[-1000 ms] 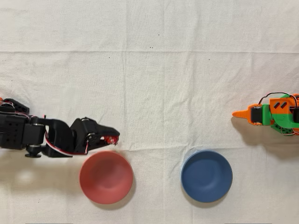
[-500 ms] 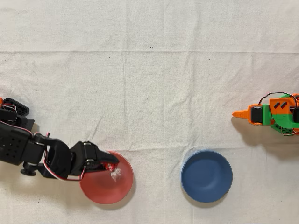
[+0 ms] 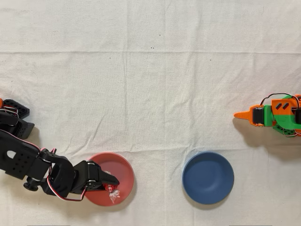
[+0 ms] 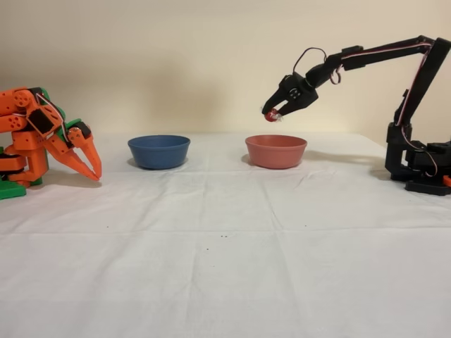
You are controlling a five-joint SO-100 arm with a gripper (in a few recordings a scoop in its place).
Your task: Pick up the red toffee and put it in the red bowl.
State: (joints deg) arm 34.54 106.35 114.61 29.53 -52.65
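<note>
In the overhead view, the black arm [image 3: 28, 162] is reaching in from the left edge at about 8 o'clock, and its tool [image 3: 112, 186] is hanging over the red bowl [image 3: 120, 167], toward the bowl's 6 o'clock side. The tool is pinching the toffee [image 3: 112, 188] — the red foil is showing at the tips, with a clear wrapper end trailing just below. The blue bowl [image 3: 208, 177] is sitting well apart to the right, at roughly 5 o'clock in the picture, and the idle orange arm [image 3: 273, 115] is resting at the right edge near 3 o'clock. A white cloth is covering the surface [image 3: 150, 84].

In the fixed view, the orange arm [image 4: 42, 141] is standing at the left with its tip pointing down. The blue bowl [image 4: 159, 151] is sitting next to the right, then the red bowl [image 4: 276, 151]. The tool [image 4: 272, 115] is hovering above the red bowl's middle, clear of it, holding the toffee [image 4: 270, 115] in the air — not touching the bowl. The black arm [image 4: 416, 105] is arching up from its base at the right edge.
</note>
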